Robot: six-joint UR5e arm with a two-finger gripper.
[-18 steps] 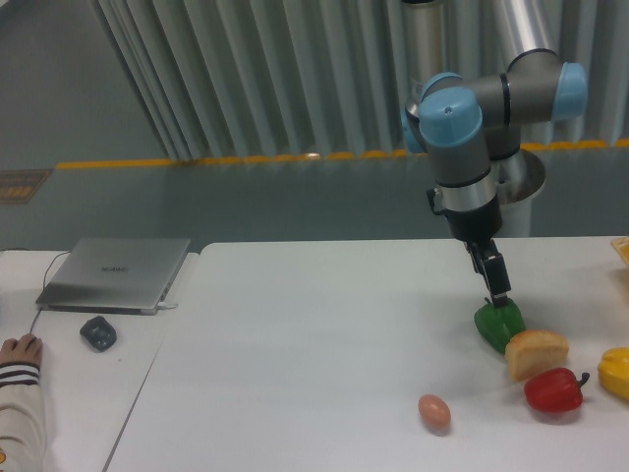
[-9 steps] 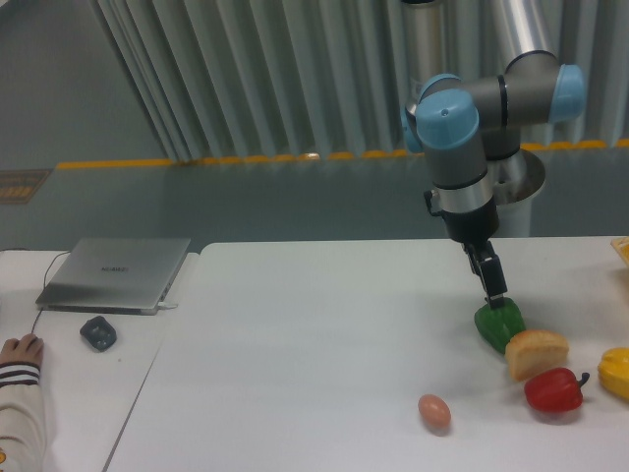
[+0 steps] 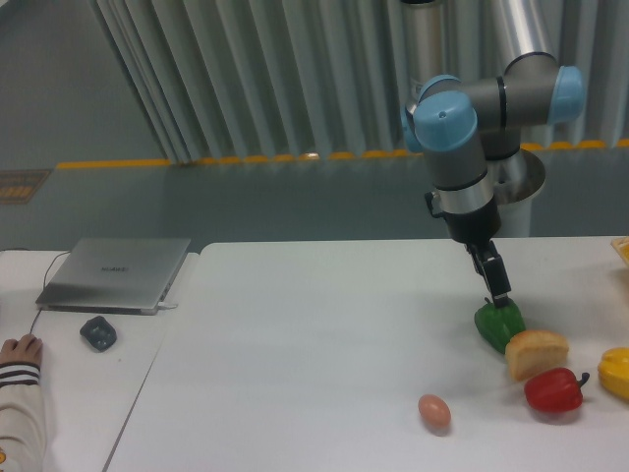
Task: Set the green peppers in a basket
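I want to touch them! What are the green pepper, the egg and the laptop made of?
The green pepper has smooth, shiny skin; whether it is real or plastic cannot be told from here. The egg looks matte and pinkish-brown, like shell, though it might be a toy too. The laptop looks like brushed silver metal, with a dull, even sheen on its closed lid.

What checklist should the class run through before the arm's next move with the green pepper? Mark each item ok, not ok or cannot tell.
1. Gripper at the top of the glossy dark-green bell pepper: ok.
2. Fingers shut on the pepper: cannot tell.
3. Pepper off the white table: not ok, it rests there.
4. Room around the pepper: not ok, the tan bread roll sits against it.
5. Basket in view: not ok, none visible.
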